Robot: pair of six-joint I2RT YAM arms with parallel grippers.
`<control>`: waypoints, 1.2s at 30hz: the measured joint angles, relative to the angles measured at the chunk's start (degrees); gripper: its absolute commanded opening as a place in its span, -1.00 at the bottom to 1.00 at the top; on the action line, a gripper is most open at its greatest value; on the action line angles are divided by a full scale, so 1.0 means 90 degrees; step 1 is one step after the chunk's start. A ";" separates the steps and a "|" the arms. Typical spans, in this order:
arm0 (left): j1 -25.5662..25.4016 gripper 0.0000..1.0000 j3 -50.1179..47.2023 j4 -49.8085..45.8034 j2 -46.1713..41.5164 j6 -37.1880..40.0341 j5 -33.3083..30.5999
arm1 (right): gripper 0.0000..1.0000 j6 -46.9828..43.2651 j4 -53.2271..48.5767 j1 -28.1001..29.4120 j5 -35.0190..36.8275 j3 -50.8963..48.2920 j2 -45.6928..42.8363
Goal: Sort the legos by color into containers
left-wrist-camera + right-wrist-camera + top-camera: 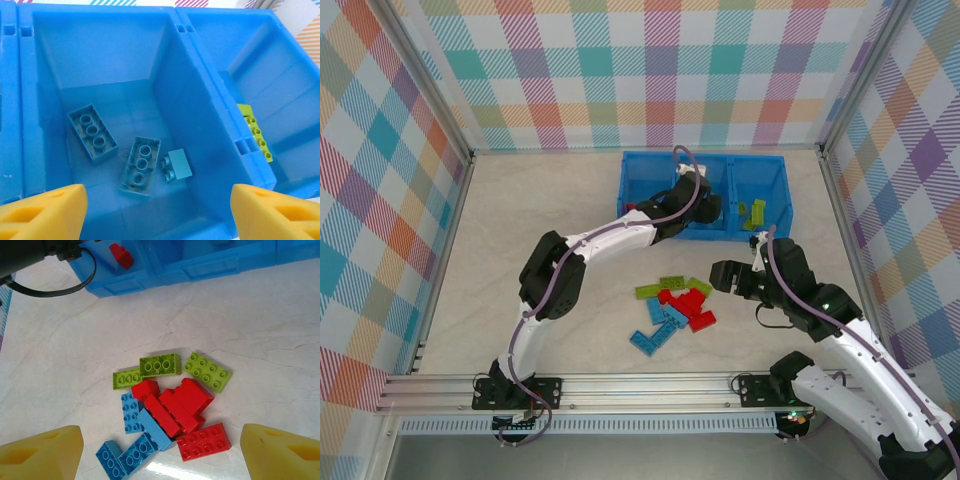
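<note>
My left gripper (706,206) hangs open over the middle container of the blue bin (624,188), its yellow fingertips wide apart with nothing between them. Below the left gripper (157,200), three light blue legos (140,165) lie on that compartment's floor. A lime green lego (256,131) lies in the right compartment, and a red lego (121,255) in the left one. My right gripper (725,278) is open and empty above the loose pile of legos (675,305). Under the right gripper (161,440) lie red (187,400), lime green (160,365) and blue (131,412) bricks.
The bin (200,265) stands at the back of the table against the checked wall. The left arm (600,240) stretches across the table's middle to the bin. Bare tabletop (520,220) lies left of the pile. A metal rail (620,385) runs along the near edge.
</note>
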 measured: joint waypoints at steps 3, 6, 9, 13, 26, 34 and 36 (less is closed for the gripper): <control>-0.0002 0.27 0.0053 -0.0138 -0.0112 0.0000 0.0032 | 0.66 -0.0002 0.0012 0.0000 0.0041 0.0000 0.0036; -0.0002 0.30 -0.0401 -0.0126 -0.0634 -0.0051 0.0267 | 0.69 -0.0002 0.0051 0.0000 0.0053 -0.0002 0.0080; -0.0051 0.34 -0.1294 -0.0085 -0.1608 -0.0146 0.0464 | 0.82 0.0007 0.0165 -0.0012 0.0039 -0.0073 0.0058; -0.0151 0.35 -0.2628 -0.0087 -0.3259 -0.0423 0.0476 | 0.91 -0.0002 0.0415 -0.0034 -0.0061 -0.0403 -0.0085; -0.0406 0.33 -0.5935 -0.1137 -0.5428 -0.1940 0.0301 | 0.98 0.0119 0.1282 -0.0041 -0.0789 -0.0729 0.0743; -0.0687 0.35 -0.6307 -0.0862 -0.4860 -0.2472 0.1416 | 0.99 0.0168 0.1481 -0.0041 -0.1039 -0.0755 0.0962; -0.0852 0.32 -0.6246 -0.0760 -0.4541 -0.2550 0.1566 | 1.00 0.0177 0.1506 -0.0041 -0.1049 -0.0758 0.0957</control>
